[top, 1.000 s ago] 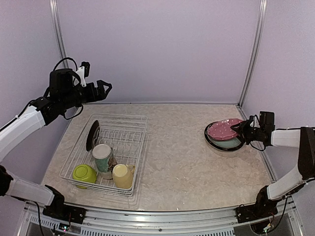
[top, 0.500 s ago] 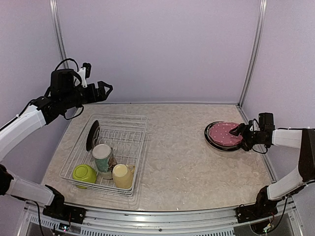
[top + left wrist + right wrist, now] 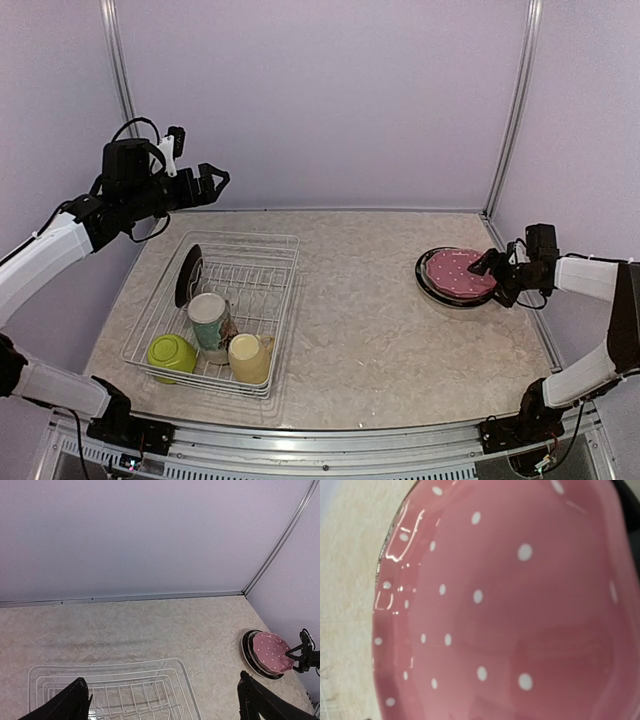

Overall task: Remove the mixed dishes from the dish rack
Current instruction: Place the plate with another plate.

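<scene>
The dish rack [image 3: 287, 300] stands at the left of the table. In it are an upright black plate [image 3: 188, 274], a white floral mug [image 3: 209, 320], a lime-green bowl [image 3: 171, 353] and a pale yellow mug [image 3: 249, 357]. My left gripper [image 3: 215, 182] hovers open, high over the rack's far end [image 3: 115, 680]; its fingers [image 3: 75, 702] frame the left wrist view. The pink dotted plate [image 3: 455, 270] lies flat on a black-rimmed stack [image 3: 428, 285] at the right. My right gripper [image 3: 487, 280] sits open at the plate's right edge. That plate [image 3: 510, 610] fills the right wrist view, where no fingers show.
The back wall and a metal corner post [image 3: 505, 150] stand just behind the plate stack. The table's right edge [image 3: 545, 340] runs close beside my right arm. Marbled tabletop [image 3: 370, 310] stretches between the rack and the stack.
The pink dotted plate was tilted up in my right gripper; it now lies flat on the stack and the jaws have opened off it. The left arm has hardly moved.
</scene>
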`<state>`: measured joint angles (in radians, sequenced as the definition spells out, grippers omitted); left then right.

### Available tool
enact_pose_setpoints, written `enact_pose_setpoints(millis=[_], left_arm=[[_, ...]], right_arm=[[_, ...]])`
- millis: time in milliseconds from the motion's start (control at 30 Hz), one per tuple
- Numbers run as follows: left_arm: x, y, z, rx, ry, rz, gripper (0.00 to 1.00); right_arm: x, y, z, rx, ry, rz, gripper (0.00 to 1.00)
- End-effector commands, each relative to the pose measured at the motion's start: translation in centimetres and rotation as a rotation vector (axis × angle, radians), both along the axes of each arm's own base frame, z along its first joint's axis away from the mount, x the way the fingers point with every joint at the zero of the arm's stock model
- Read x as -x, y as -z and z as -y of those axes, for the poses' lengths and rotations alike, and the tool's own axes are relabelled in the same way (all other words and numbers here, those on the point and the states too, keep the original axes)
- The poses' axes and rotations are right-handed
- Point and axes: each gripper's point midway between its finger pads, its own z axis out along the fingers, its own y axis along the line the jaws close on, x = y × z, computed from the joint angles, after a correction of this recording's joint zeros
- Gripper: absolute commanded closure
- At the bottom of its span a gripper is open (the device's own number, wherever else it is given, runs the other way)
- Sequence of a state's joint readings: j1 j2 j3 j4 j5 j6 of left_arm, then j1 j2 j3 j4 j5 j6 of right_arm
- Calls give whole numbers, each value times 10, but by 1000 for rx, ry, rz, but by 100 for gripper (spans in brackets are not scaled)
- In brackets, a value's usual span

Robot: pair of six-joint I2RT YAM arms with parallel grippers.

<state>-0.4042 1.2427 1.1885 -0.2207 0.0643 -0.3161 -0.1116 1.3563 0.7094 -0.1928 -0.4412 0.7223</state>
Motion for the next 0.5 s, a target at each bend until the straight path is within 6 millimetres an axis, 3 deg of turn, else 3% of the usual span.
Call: enact_pose_setpoints(millis=[0,467], left_arm=[[2,-15,-2,35,4,-2,1],[2,-21,-8,103,9,-25,1]], right_arm=[[-14,-16,-5,74,-35,45,8],[-21,-14,1,245,-61,-19,2]])
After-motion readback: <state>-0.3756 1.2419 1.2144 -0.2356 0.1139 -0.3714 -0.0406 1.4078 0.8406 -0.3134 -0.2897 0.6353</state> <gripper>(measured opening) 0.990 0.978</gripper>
